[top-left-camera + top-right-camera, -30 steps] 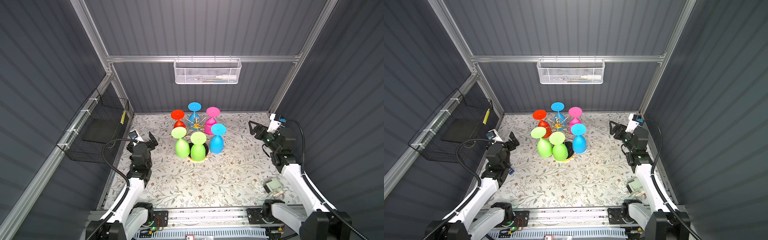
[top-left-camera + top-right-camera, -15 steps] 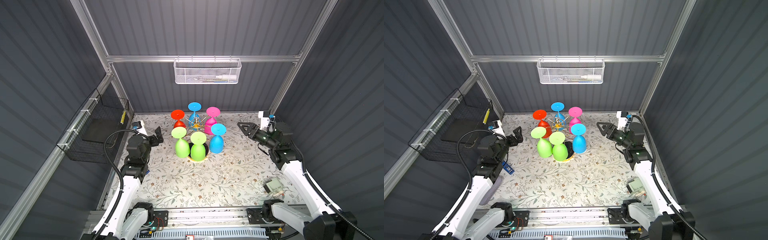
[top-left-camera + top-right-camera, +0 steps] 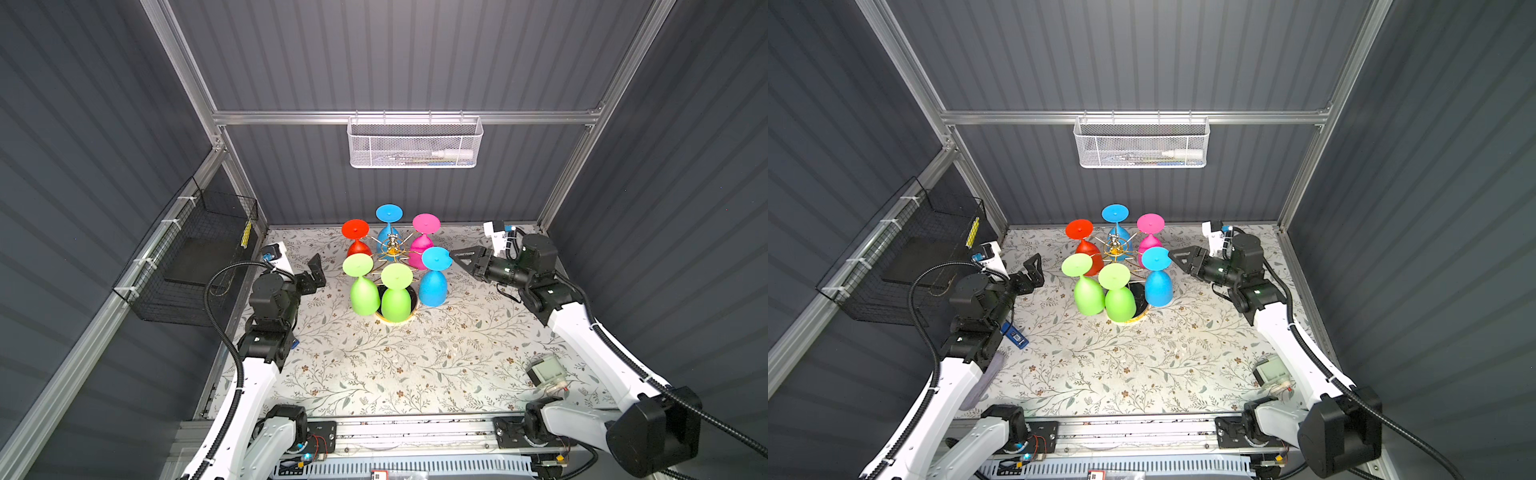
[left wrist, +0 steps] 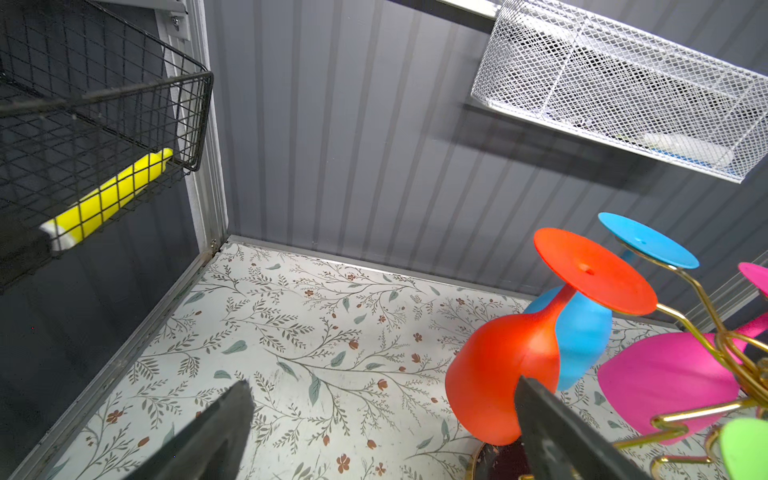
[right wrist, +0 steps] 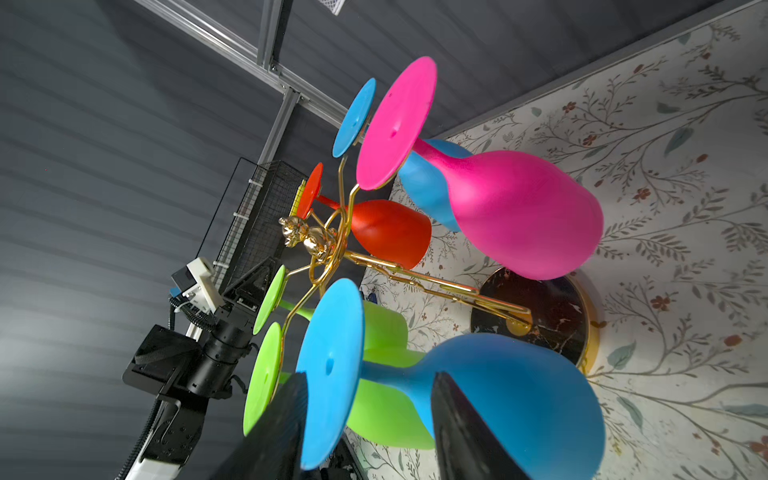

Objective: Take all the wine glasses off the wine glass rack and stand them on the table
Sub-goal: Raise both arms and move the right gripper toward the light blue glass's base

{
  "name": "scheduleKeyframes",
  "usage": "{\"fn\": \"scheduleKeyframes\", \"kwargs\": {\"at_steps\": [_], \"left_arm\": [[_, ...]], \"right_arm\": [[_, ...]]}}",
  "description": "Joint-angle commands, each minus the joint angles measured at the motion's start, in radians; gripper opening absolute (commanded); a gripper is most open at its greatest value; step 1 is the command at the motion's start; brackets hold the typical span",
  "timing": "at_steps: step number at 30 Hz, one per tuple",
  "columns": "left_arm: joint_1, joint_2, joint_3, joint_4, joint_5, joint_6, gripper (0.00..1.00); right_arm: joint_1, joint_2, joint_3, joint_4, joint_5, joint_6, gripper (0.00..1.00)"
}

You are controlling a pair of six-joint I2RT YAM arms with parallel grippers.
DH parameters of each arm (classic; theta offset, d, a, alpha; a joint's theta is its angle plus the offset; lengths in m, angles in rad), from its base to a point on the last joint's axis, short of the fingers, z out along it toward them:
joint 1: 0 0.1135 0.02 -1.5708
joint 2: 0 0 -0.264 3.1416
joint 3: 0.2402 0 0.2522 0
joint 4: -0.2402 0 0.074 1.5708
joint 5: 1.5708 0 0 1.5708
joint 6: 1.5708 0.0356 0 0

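The wine glass rack (image 3: 392,248) stood toward the 12 o'clock side of the floral table (image 3: 374,365), with all six of its gold arms filled. Six wine glasses (image 3: 397,293) hung on it upside down, feet up and bowls down, so each long axis ran vertical. There were two blue, two green, one red glass (image 3: 356,239) and one pink glass (image 3: 424,237).

Seen in a top view from the rack's hub, the near blue glass (image 3: 433,280) hung at about 4 o'clock. The right pincer (image 3: 455,255) pointed level at it, and the glass's foot lay just beside the tips, at about 9 o'clock from them. In the right wrist view the jaws stood partly spread with the blue stem showing between them, and they appeared to pinch nothing.

The left pincer (image 3: 316,270) was spread wide and empty off the rack's 9 o'clock side, facing the red glass.

The right arm looked the nearer to a glass. The blue glass would likely have to slide outward along its arm, toward 4 o'clock, to come free.
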Motion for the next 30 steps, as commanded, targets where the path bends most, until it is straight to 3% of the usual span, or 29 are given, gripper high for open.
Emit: {"fn": "scheduleKeyframes", "kwargs": {"at_steps": [1,12,24,30], "left_arm": [[-0.002,-0.012,0.005,-0.01,0.006,-0.01,1.0],[-0.002,-0.017,0.003,-0.013,0.005,-0.018,1.0],[-0.002,-0.034,-0.004,-0.018,-0.001,-0.023,0.99],[-0.002,-0.047,-0.007,-0.021,-0.008,-0.026,1.0]], "right_arm": [[0.016,0.006,0.034,-0.007,-0.038,0.007,0.44],[0.032,0.026,0.035,0.014,-0.052,0.048,0.24],[0.032,0.02,0.051,0.027,-0.072,0.096,0.11],[0.032,0.012,0.07,0.034,-0.093,0.143,0.0]]}}
